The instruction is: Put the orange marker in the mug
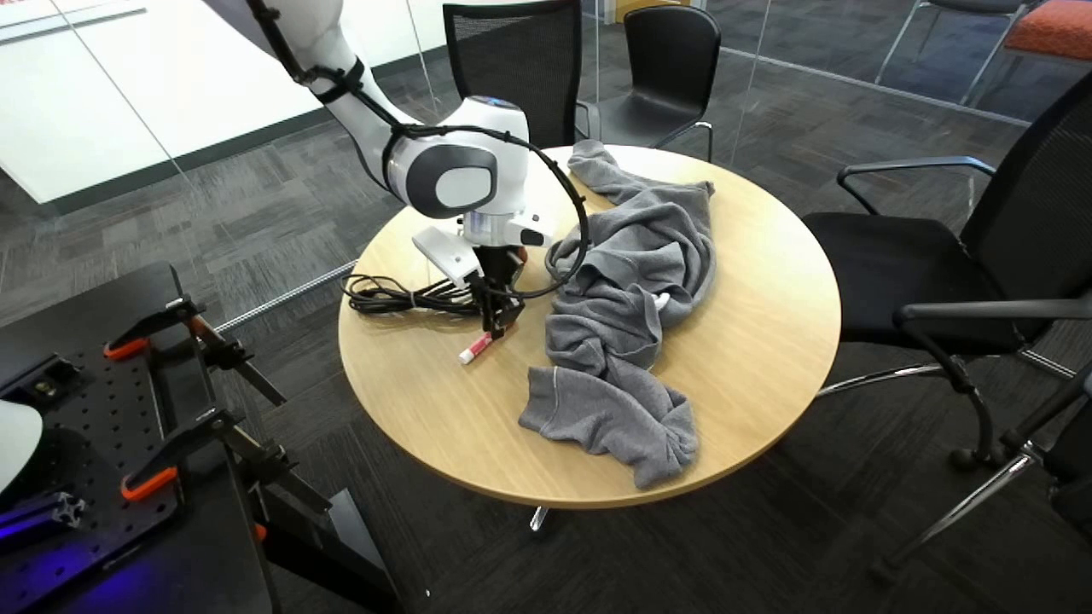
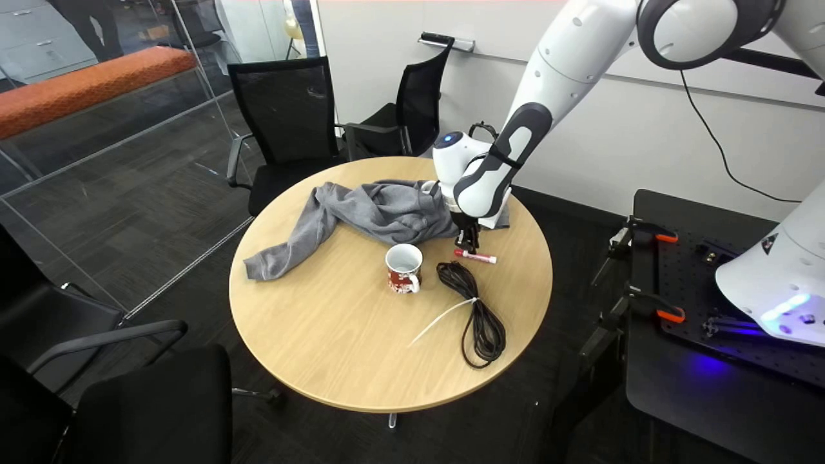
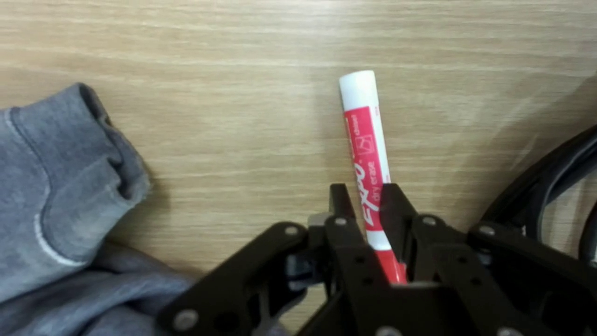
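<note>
The marker, a red and white Expo pen (image 3: 366,149), lies on the table; it also shows in both exterior views (image 1: 475,348) (image 2: 475,256). My gripper (image 3: 366,186) points down over its red cap end, fingers narrowly apart. In the wrist view a strip of table shows between the left finger and the marker, and the right finger covers part of its edge. The fingertips (image 1: 496,331) look just above the marker; contact cannot be told. The mug (image 2: 399,277), dark red with a white rim, stands upright, handle facing front. It is mostly hidden behind the gripper in an exterior view.
A grey cloth garment (image 1: 631,281) lies crumpled across the round table (image 2: 361,361), beside the gripper. A black coiled cable (image 2: 485,328) with a white tie lies near the mug and marker; it also shows in the wrist view (image 3: 541,196). Chairs surround the table.
</note>
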